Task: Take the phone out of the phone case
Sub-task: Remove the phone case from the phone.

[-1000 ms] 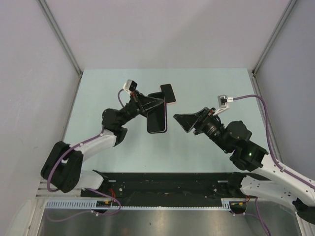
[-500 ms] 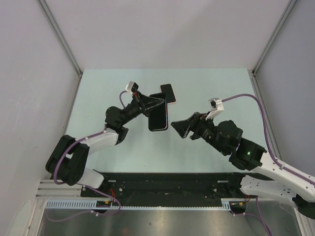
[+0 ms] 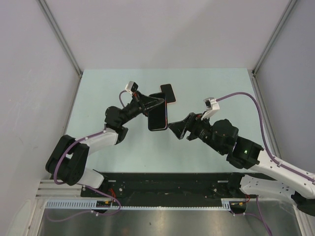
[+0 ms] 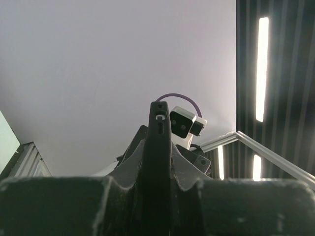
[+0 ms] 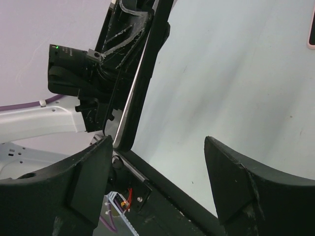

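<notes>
My left gripper (image 3: 151,104) is shut on a dark phone-sized slab (image 3: 157,118) with a thin pink line along its right edge, which I take for the phone in its phone case. It is held tilted above the table. In the left wrist view it stands edge-on (image 4: 160,129) between my fingers (image 4: 129,164). My right gripper (image 3: 174,129) is open, its tips just right of the slab's near end. In the right wrist view the slab's end (image 5: 129,129) lies just inside my left finger (image 5: 86,179). The blue back is hidden.
A second black slab with a pink rim (image 3: 168,93) lies on the pale green table (image 3: 216,93) just behind the held one; its corner shows in the right wrist view (image 5: 312,29). The black base rail (image 3: 162,183) runs along the near edge.
My right gripper has moved left and forward, up to the near end of the held slab. My left gripper has lowered the slab slightly and kept hold.
</notes>
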{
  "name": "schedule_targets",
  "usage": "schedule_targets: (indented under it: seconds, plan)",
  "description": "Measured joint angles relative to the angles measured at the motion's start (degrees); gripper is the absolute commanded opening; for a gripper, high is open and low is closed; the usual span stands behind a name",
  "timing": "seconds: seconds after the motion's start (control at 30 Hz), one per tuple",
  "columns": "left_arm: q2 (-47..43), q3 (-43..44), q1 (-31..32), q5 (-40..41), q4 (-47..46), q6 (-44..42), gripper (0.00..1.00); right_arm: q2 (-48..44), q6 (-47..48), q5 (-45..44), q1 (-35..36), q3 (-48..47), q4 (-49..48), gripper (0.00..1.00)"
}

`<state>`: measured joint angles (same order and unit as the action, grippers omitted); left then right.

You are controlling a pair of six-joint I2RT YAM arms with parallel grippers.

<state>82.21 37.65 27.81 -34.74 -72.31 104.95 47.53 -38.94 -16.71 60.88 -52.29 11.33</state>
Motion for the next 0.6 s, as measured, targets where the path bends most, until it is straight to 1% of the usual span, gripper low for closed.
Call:
schedule_targets:
  seconds: [0.6]
  plan:
    - [-0.5,0.2,-0.5,-0.1,0.1,-0.9,0.0,3.0,0.4,-2.6,0.2,-0.9,0.7,0.8]
